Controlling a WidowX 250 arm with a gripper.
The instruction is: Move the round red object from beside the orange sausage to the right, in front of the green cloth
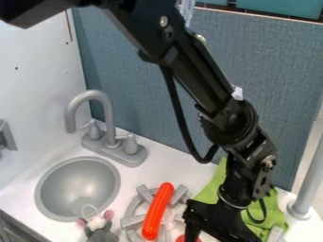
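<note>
The black gripper (217,220) hangs low over the counter at the bottom edge, right of centre, its lower end cut off by the edge. An orange-red sausage-shaped toy (157,211) lies at a slant across the grey stove burner (133,220), to the left of the gripper. Close by the gripper's left side, a bit of something red (181,238) shows at the bottom edge. A green cloth (272,213) lies behind and to the right of the gripper, partly hidden by it.
A round grey sink (79,188) is at the left, with a grey faucet (106,106) behind it. A grey plush mouse (99,230) rests at the sink's front edge. Upright at the right is a grey post (307,184); a blue-grey panel (135,90) backs the counter.
</note>
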